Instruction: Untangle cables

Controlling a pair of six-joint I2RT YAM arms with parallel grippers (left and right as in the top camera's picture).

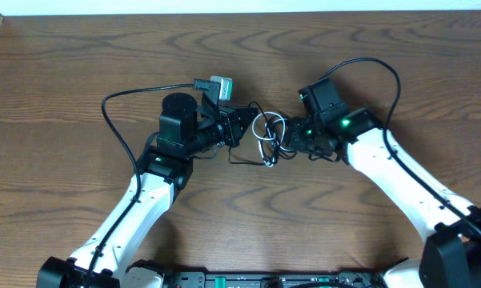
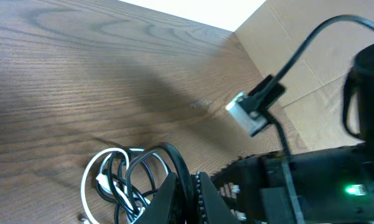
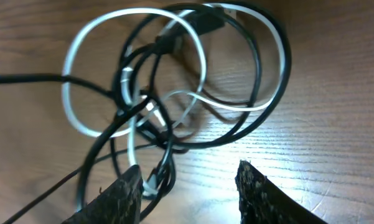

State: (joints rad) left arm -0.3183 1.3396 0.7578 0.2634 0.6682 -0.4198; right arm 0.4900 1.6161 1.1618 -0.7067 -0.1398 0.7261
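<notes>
We see the cables (image 1: 269, 136) lying in one tangle on the wooden table (image 1: 72, 56), near its middle and between the two arms. In the overhead view each arm reaches in from its own side, and both grippers sit right at the edge of the tangle.

From the left wrist camera, the left gripper (image 2: 187, 182) has its fingers pressed together with no gap between them. A black loop of the tangle arches up against the fingertips. We cannot tell whether it is pinched between them or only lies behind them. The rest of the tangle, white and black loops together, lies on the wood just to the left of the fingers. Beyond it we see the right arm's dark body, with a green light (image 2: 355, 190) glowing on it, and a cardboard wall (image 2: 286, 43) at the table's far edge.

From the right wrist camera, the right gripper (image 3: 188, 169) stands partly open, with bare wood showing between its two fingers. Nothing is clamped there. The white cord (image 3: 67, 93) forms a wide loop that crosses and threads through the black cord (image 3: 25, 79). The two knot together just above the left finger, and a strand runs down beside that finger's inner face. A black plug end (image 3: 202, 25) lies at the far side of the tangle.
</notes>
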